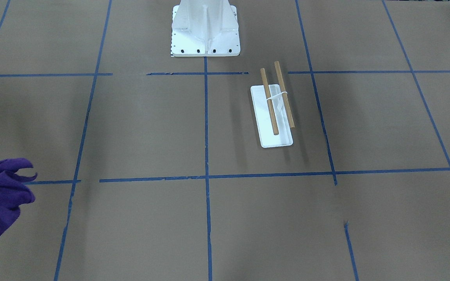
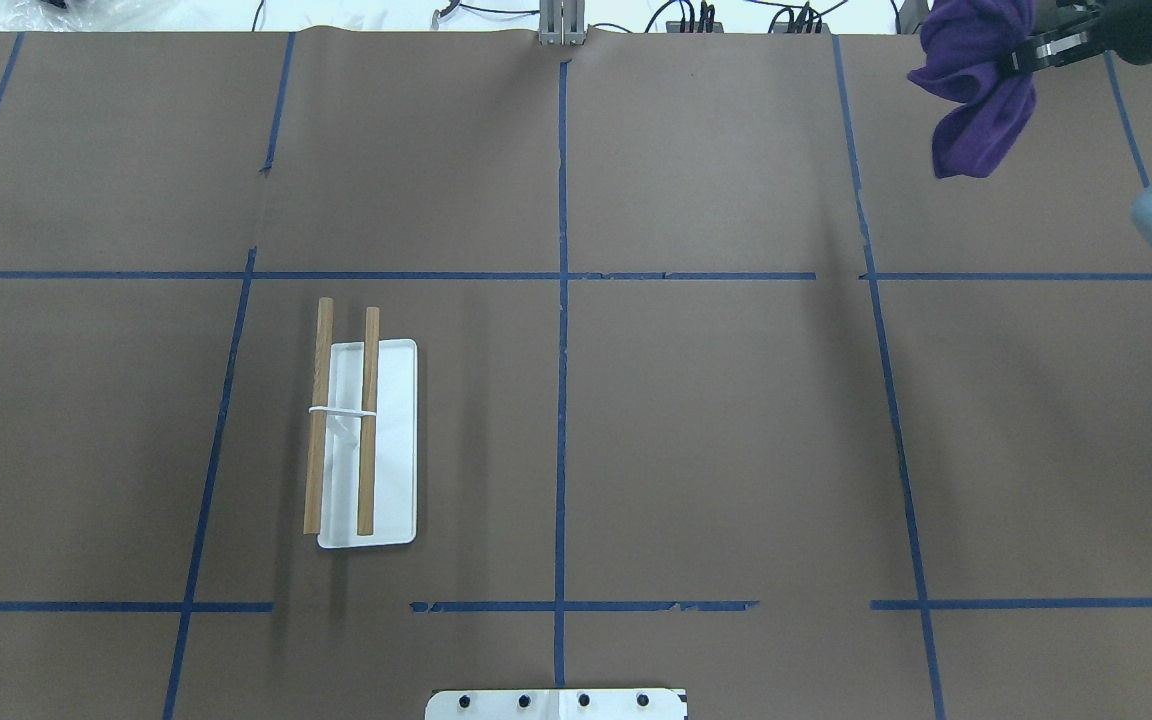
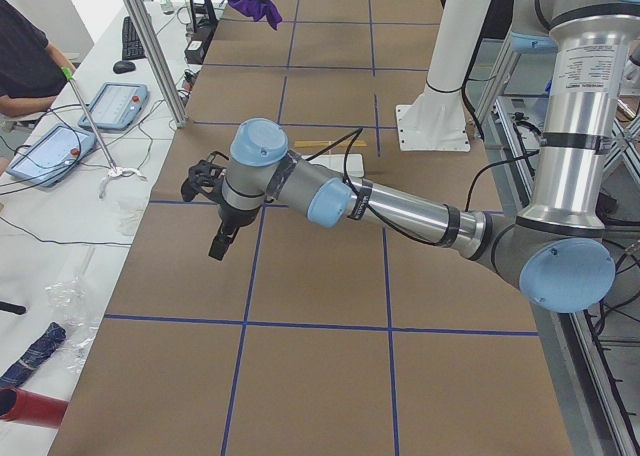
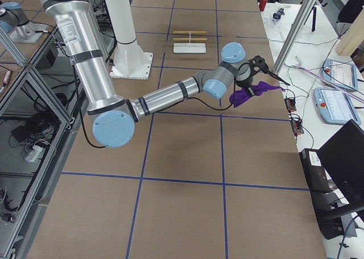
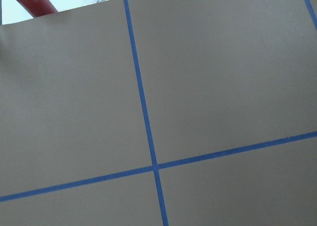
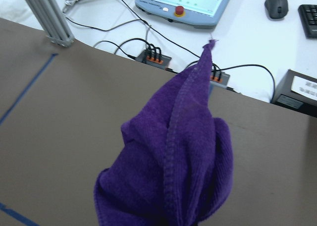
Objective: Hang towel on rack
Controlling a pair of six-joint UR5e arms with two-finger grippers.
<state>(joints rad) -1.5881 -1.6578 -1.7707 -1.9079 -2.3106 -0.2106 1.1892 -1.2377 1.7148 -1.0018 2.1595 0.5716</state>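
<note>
On the table (image 2: 736,420), one two-dowel rack (image 2: 368,450); aloft, one towel (image 2: 976,90).

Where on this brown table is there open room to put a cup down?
The whole middle, between the rack and the purple towel hanging from the right gripper, is bare. So are the squares either side of the white pedestal. Only the rack's own square is taken.

The light is bright and even. The rack (image 1: 272,111) casts soft shadows on the table (image 1: 139,125). The towel (image 6: 188,176) looks slightly blurred.
</note>
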